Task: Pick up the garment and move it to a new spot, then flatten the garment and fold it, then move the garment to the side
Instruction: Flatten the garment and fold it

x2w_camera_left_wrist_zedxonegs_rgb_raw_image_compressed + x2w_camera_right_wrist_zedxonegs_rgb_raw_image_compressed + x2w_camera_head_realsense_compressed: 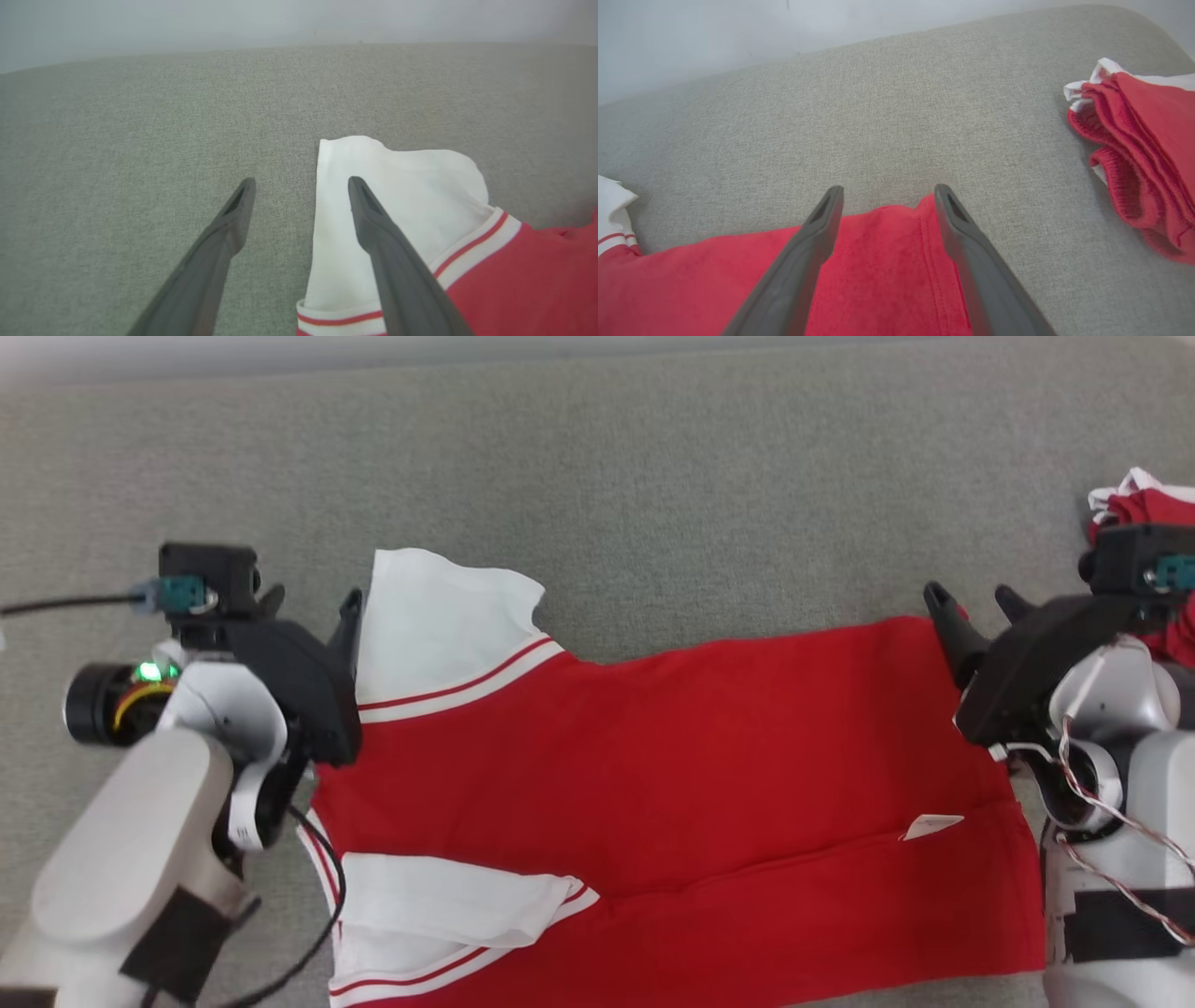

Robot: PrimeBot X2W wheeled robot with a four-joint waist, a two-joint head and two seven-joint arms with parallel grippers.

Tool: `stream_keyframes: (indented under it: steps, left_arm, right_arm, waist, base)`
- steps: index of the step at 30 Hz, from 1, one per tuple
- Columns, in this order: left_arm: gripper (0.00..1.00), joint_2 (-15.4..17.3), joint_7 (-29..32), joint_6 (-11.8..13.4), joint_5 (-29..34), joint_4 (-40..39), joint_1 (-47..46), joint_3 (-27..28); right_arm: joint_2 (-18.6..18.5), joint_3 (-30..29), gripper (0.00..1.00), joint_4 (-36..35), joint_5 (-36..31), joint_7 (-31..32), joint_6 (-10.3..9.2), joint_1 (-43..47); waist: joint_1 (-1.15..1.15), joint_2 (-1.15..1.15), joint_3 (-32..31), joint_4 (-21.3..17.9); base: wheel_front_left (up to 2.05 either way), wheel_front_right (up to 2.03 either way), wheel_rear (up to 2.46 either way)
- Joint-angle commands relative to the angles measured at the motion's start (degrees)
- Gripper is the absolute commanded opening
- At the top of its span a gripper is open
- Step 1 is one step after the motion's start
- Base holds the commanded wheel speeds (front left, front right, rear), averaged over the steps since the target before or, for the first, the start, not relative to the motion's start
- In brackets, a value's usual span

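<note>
A red garment (672, 775) with white sleeves lies spread sideways on the grey surface, folded lengthwise, sleeves to the left and hem to the right. My left gripper (313, 607) stands open at the far white sleeve (402, 196); one finger is over the sleeve, the other over bare surface. My right gripper (971, 602) is open above the hem's far corner (896, 242), with red cloth under and between its fingers (957, 233). Neither holds anything.
A stack of folded red and white garments (1143, 154) sits at the right edge, just beyond my right gripper, also seen as garments (1144, 504) in the head view. The grey fabric surface (653, 476) stretches bare beyond the garment. A small white tag (932, 825) lies on the red cloth.
</note>
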Motion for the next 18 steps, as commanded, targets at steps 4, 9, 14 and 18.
stream_keyframes:
  steps: [4,9,14,18]
  left_arm:
    - [1.0,-0.5,0.7,-1.8,1.7,5.6,-5.2,-1.2]
    - [1.0,-1.1,1.2,-2.8,1.9,9.3,-8.4,-1.9]
    - [1.0,-1.0,2.0,-3.3,2.9,12.7,-11.0,-3.0]
    - [1.0,-1.1,3.1,-3.8,3.0,14.7,-12.0,-3.7]
  right_arm:
    - [-0.9,2.1,1.0,3.4,-0.1,-1.4,-0.12,-3.6]
    - [-1.3,3.1,1.0,5.3,0.5,-2.6,-0.12,-5.5]
    - [-2.0,3.8,1.0,6.6,0.8,-3.6,-0.12,-6.3]
    - [-2.1,4.3,1.0,7.3,1.3,-4.3,-0.12,-6.9]
  waist:
    - [-0.02,-0.01,3.1,-2.2]
    - [-0.02,-0.01,4.7,-3.0]
    - [-0.02,-0.01,5.8,-3.7]
    - [-0.02,-0.01,6.3,-4.1]
  base:
    - [0.0,0.0,0.0]
    - [0.0,0.0,0.0]
    - [0.0,0.0,0.0]
    - [0.0,0.0,0.0]
